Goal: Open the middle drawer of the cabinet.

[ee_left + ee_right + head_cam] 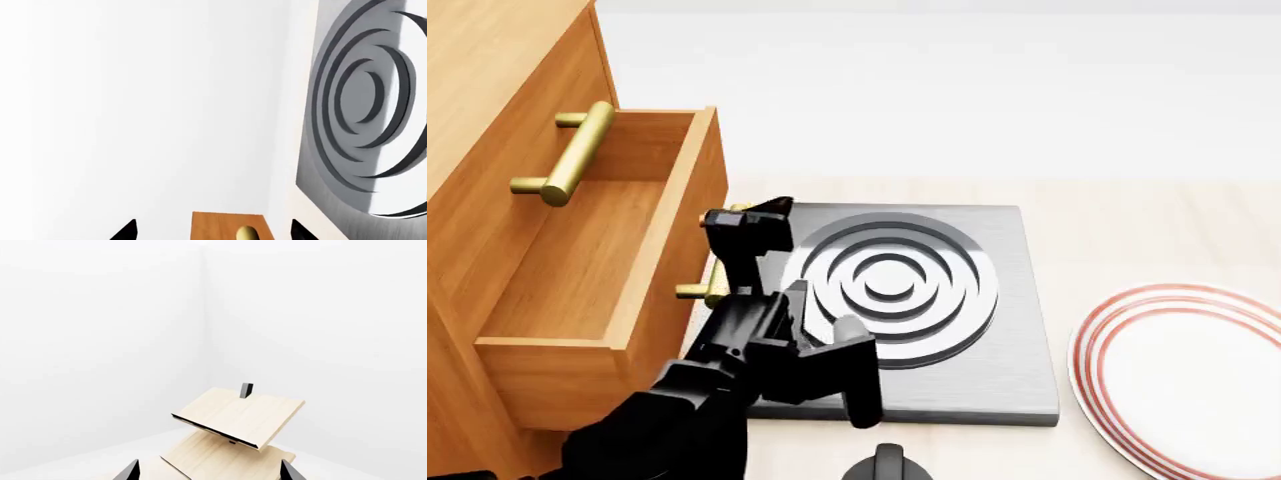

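Note:
The orange-brown cabinet [494,60] stands at the left of the head view. Its top drawer is closed, with a brass bar handle [563,152]. Below it the middle drawer [587,260] is pulled far out, its box empty. Its front panel [217,227] carries a brass handle [698,291], whose end [247,233] shows in the left wrist view. My left gripper [751,222] [212,231] is open at that front, its fingertips wide apart on either side of the handle end. My right gripper [208,471] is open on nothing and does not show in the head view.
A grey hotplate [1014,330] [360,100] with concentric rings lies right beside the open drawer. A white plate [1188,370] with red rim rings sits at the right. The right wrist view faces a pale light-wood rack [233,425] in a white corner.

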Available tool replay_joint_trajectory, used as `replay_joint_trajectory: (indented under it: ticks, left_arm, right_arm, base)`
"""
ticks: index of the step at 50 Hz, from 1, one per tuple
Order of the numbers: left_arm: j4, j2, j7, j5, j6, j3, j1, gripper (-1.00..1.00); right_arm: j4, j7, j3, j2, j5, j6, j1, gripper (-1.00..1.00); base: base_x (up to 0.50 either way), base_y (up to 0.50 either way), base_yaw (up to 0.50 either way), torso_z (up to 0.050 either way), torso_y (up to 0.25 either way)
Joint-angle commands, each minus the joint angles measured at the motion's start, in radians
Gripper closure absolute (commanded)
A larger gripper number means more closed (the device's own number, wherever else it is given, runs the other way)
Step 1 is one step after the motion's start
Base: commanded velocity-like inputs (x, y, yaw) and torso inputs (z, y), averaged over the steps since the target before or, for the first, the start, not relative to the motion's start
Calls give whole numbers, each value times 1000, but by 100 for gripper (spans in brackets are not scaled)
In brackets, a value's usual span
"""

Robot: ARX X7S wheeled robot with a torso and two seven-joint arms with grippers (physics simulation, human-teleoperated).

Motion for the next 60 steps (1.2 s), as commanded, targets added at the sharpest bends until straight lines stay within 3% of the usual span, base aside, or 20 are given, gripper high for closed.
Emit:
replay_joint_trajectory:
  ticks: [1, 9, 17, 28, 35, 45, 60]
  left_arm:
    - [30, 4, -15, -13, 2, -1, -16, -100]
    - [55, 4, -80, -79, 25, -7, -58, -100]
    - [48, 4, -135, -236, 124, -19, -104, -100]
    - [61, 4, -162, -622, 218, -51, -195, -100]
    - [83, -1, -161, -764, 245, -94, -264, -100]
    - [337, -128, -197, -848, 262, -182, -294, -100]
    - [811, -310, -383, -1024, 122, -279, -354, -100]
  right_arm:
    - [-1, -1, 1, -2, 1, -1, -1, -100]
    - [0, -3, -6, 0, -4, 2, 3, -100]
    - [-1, -3, -15, 4, -9, 6, 9, -100]
    - [-3, -2, -18, 9, -8, 12, 12, -100]
    - [-6, 0, -16, 9, -6, 12, 12, -100]
    - [-6, -2, -20, 11, -9, 10, 14, -100]
    - [-4, -2, -20, 12, -8, 10, 15, -100]
  base:
    - [0, 0, 0, 0, 0]
    - [0, 0, 0, 0, 0]
    - [0, 0, 0, 0, 0]
    - [0, 0, 0, 0, 0]
    - [0, 0, 0, 0, 0]
    - [0, 0, 0, 0, 0]
    - [0, 0, 0, 0, 0]
